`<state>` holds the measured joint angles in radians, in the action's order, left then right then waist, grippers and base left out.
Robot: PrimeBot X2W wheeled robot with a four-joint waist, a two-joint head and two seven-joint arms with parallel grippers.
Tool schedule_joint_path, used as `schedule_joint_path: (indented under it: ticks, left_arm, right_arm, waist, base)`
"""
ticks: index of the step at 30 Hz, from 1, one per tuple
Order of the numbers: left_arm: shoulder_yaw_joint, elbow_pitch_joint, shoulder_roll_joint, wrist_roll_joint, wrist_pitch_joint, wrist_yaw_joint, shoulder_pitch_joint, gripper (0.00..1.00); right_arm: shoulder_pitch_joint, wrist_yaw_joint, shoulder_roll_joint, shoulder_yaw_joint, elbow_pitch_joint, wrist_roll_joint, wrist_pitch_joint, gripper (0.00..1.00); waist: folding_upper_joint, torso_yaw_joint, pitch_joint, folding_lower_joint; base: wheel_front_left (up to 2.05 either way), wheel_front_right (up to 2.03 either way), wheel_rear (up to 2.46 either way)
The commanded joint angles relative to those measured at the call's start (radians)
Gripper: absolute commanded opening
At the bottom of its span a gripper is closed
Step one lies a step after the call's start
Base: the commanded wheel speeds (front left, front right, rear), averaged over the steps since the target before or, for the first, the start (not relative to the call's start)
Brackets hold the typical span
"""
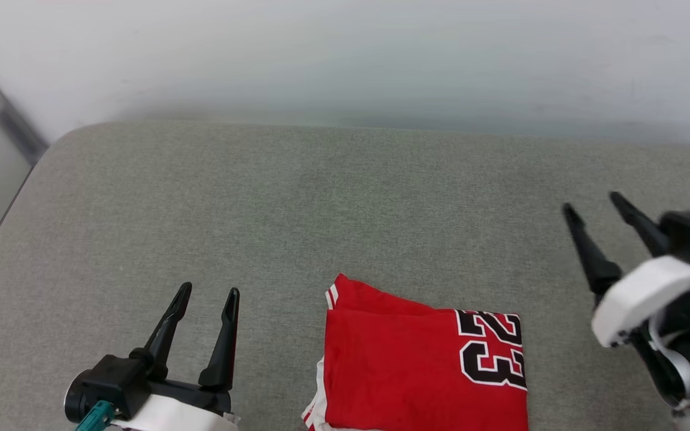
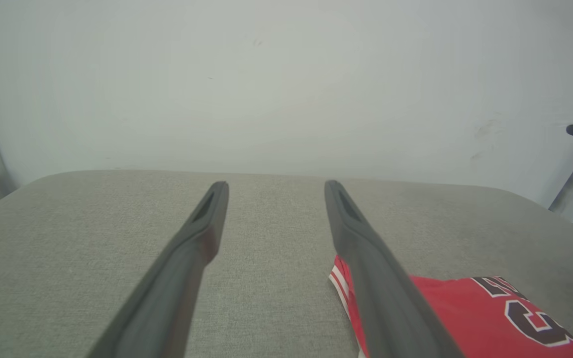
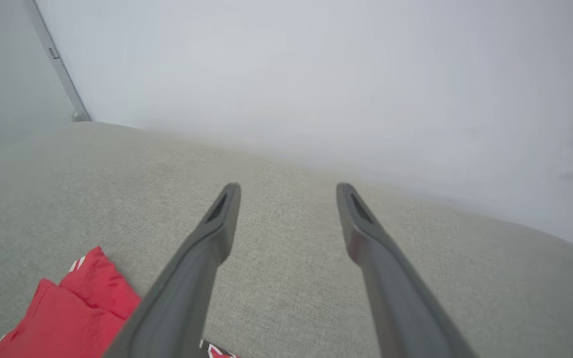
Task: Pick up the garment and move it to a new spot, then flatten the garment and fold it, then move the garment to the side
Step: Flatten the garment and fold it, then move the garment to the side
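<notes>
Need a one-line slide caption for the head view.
Folded red garment lies on the grey fabric surface between the open left gripper and open right gripper, neither touching it.

soft, even light covers the grey woven fabric surface (image 1: 261, 197); shadows are faint, a dim band along its far edge under the pale wall (image 1: 345, 54). in the head view the right gripper (image 1: 592, 202) at 3 o'clock is smeared by blur and the grey metal post (image 1: 12, 123) at 10 o'clock is soft. in both wrist views the long dark fingers (image 2: 177, 268) lose focus towards 6 o'clock, and the surface's far edge bows.
</notes>
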<state>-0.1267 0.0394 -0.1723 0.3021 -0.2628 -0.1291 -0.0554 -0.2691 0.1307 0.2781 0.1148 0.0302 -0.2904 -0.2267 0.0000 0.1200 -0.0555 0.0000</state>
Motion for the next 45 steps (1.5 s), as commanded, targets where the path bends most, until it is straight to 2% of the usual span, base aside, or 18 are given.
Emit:
schedule_joint_path:
  ticks: [1, 7, 10, 13, 22, 30, 35, 38, 39, 45]
  left_arm:
    - [0.001, 0.002, 0.006, 0.005, -0.002, -0.002, 0.012, 1.00]
    - [0.008, 0.017, 0.013, 0.030, -0.002, -0.002, 0.009, 1.00]
    - [0.009, 0.025, 0.016, 0.040, -0.002, -0.002, 0.004, 1.00]
    - [-0.004, 0.034, 0.010, 0.057, -0.002, -0.002, -0.008, 1.00]
    - [-0.017, 0.043, 0.014, 0.077, -0.002, -0.002, -0.023, 1.00]
    - [-0.019, 0.041, 0.005, 0.072, -0.002, -0.002, -0.018, 1.00]
    - [-0.028, 0.038, 0.002, 0.072, -0.002, -0.002, 0.000, 1.00]
    - [-0.034, 0.033, 0.004, 0.073, -0.002, -0.002, 0.007, 1.00]
    - [-0.040, 0.028, 0.005, 0.073, -0.002, -0.002, 0.023, 1.00]
    - [-0.060, 0.012, 0.008, 0.076, -0.002, -0.002, 0.049, 1.00]
  right_arm:
    - [0.036, 0.000, 0.001, -0.031, -0.015, 0.001, 0.032, 1.00]
    - [0.174, 0.000, -0.009, -0.147, -0.102, 0.014, 0.156, 1.00]
    - [0.237, 0.000, -0.038, -0.176, -0.149, 0.006, 0.194, 1.00]
    - [0.312, 0.000, -0.069, -0.160, -0.207, 0.020, 0.228, 1.00]
    - [0.381, 0.000, -0.142, -0.158, -0.222, 0.017, 0.245, 1.00]
    - [0.398, 0.000, -0.144, -0.145, -0.217, 0.010, 0.212, 1.00]
    - [0.410, 0.000, -0.122, -0.120, -0.219, -0.020, 0.076, 1.00]
    - [0.419, 0.000, -0.104, -0.103, -0.225, -0.059, -0.075, 1.00]
    - [0.411, 0.000, -0.098, -0.100, -0.246, -0.105, -0.224, 1.00]
    - [0.376, 0.000, -0.145, -0.166, -0.284, -0.146, -0.533, 1.00]
  waist:
    - [0.0000, -0.007, 0.000, 0.0000]
    - [0.0000, -0.027, -0.002, 0.0000]
    - [0.0000, -0.036, -0.003, 0.0000]
    - [0.0000, -0.046, -0.003, 0.0000]
    - [0.0000, -0.042, 0.002, 0.0000]
    - [0.0000, -0.039, -0.006, 0.0000]
    - [0.0000, -0.030, -0.030, 0.0000]
    - [0.0000, -0.021, -0.049, 0.0000]
    - [0.0000, -0.009, -0.068, 0.0000]
    - [0.0000, 0.035, -0.105, 0.0000]
  base:
    - [0.00, 0.00, 0.00]
    - [0.00, 0.00, 0.00]
    - [0.00, 0.00, 0.00]
    - [0.00, 0.00, 0.00]
    - [0.00, 0.00, 0.00]
    - [0.00, 0.00, 0.00]
    - [0.00, 0.00, 0.00]
    - [0.00, 0.00, 0.00]
    - [0.00, 0.00, 0.00]
    - [0.00, 0.00, 0.00]
